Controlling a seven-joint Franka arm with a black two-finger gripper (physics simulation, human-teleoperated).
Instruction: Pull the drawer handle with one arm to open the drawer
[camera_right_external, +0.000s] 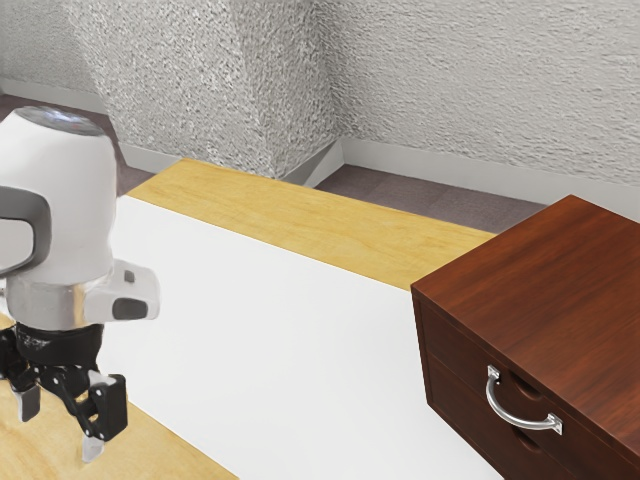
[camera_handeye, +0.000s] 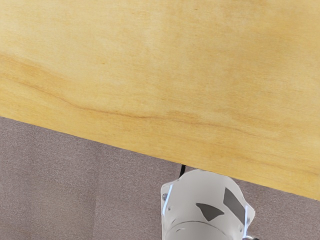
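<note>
A dark red-brown wooden drawer cabinet (camera_right_external: 560, 300) stands at the exterior view's right on the table. Its upper drawer front carries a curved silver handle (camera_right_external: 518, 405), and the drawer looks shut. My gripper (camera_right_external: 60, 425) hangs at the exterior view's lower left, far from the cabinet, above the wooden table edge. Its two black fingers (camera_right_external: 95, 415) point down, stand apart and hold nothing. In the wrist view, bare wooden table top (camera_handeye: 160, 75) lies under my hand.
A white mat (camera_right_external: 280, 340) covers the middle of the wooden table (camera_right_external: 300, 215) between my gripper and the cabinet. Textured grey walls (camera_right_external: 300, 70) rise behind. In the wrist view, brown floor (camera_handeye: 65, 185) and the arm's white base (camera_handeye: 205, 210) lie past the table's edge.
</note>
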